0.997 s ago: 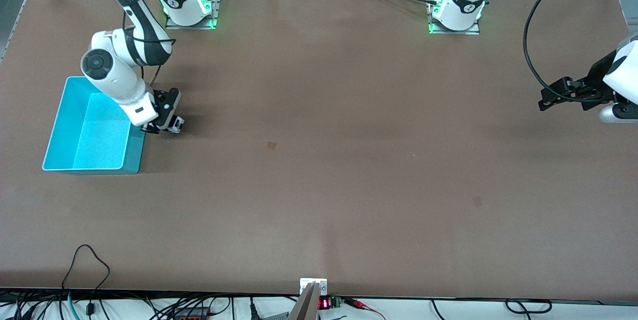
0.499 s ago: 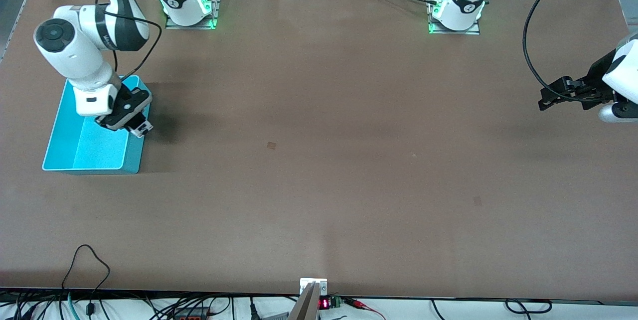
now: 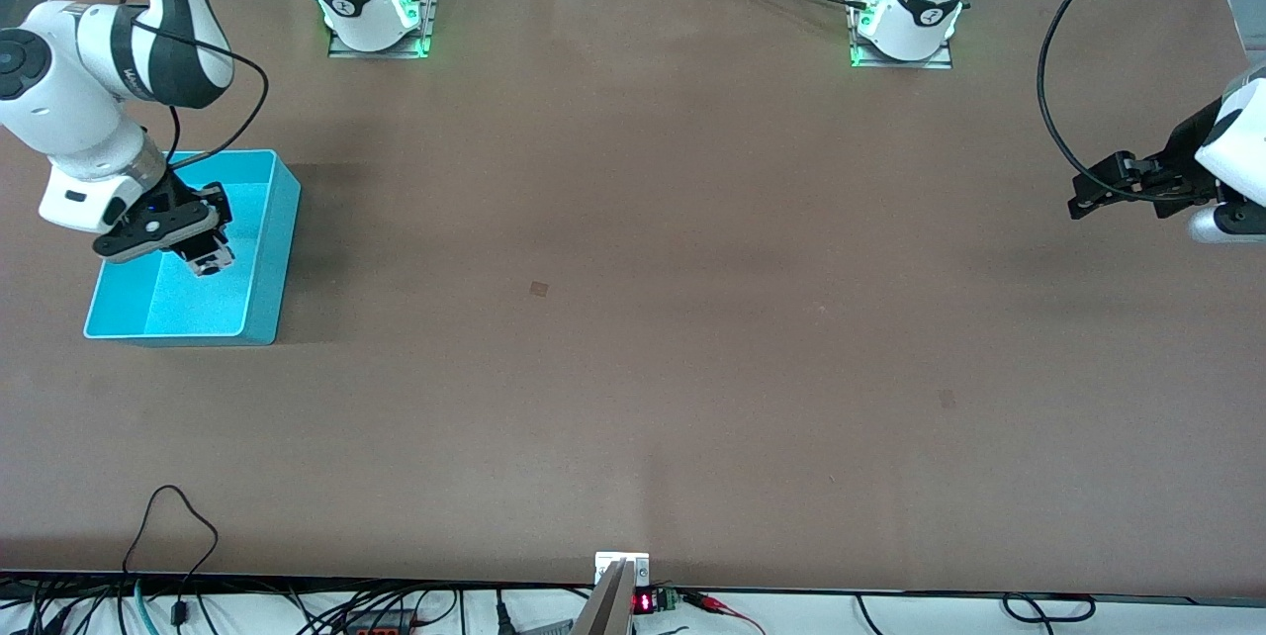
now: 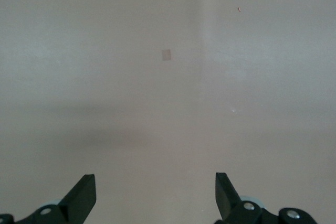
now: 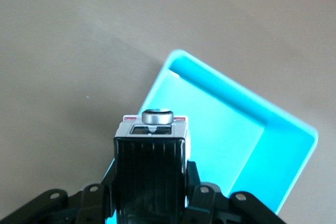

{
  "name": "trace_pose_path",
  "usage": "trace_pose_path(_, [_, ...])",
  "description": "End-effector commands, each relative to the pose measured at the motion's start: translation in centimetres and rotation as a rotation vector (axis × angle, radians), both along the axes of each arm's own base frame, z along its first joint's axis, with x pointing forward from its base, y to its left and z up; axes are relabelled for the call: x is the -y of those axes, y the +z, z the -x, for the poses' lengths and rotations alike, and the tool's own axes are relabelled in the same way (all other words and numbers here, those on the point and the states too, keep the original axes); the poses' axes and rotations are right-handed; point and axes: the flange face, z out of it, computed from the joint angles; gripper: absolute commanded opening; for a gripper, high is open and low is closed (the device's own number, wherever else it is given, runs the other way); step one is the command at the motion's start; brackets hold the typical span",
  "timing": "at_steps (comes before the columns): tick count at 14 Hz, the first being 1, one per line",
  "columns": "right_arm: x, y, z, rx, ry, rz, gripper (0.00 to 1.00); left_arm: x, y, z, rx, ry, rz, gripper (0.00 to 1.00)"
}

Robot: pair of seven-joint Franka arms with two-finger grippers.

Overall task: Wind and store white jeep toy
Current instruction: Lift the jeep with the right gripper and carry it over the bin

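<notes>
Our right gripper (image 3: 203, 257) hangs over the turquoise bin (image 3: 267, 249), clamped across the sides of the white jeep toy (image 5: 151, 156). The toy looks light, rigid and smooth, so flat sides suit gripping. Our left gripper (image 3: 1088, 195) waits, fingers apart and empty.

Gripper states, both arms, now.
Right gripper: shut on the white jeep toy, over the turquoise bin.
Left gripper: open, empty, waiting over bare table.

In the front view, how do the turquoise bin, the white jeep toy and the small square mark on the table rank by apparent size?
1. turquoise bin
2. white jeep toy, held up by the right gripper, so nearer the camera
3. square mark
</notes>
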Motion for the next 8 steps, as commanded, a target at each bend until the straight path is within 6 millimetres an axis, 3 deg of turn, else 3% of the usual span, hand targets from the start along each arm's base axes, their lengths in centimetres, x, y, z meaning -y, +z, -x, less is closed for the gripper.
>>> trace_pose_path(1, [1.7,-0.7,0.5,-0.041,-0.232,-0.023,0.00,-0.1,0.4,0.8,0.002,-0.013,0.010,1.00])
trace_pose_path(3, [2.3,-1.8,0.8,-0.064,-0.335,-0.032,0.00,0.0,0.3,0.8,0.000,-0.015,0.010,1.00])
trace_pose_path(8, [6.6,-6.7,1.6,-0.107,-0.498,-0.057,0.00,0.2,0.3,0.8,-0.007,-0.018,0.010,1.00])
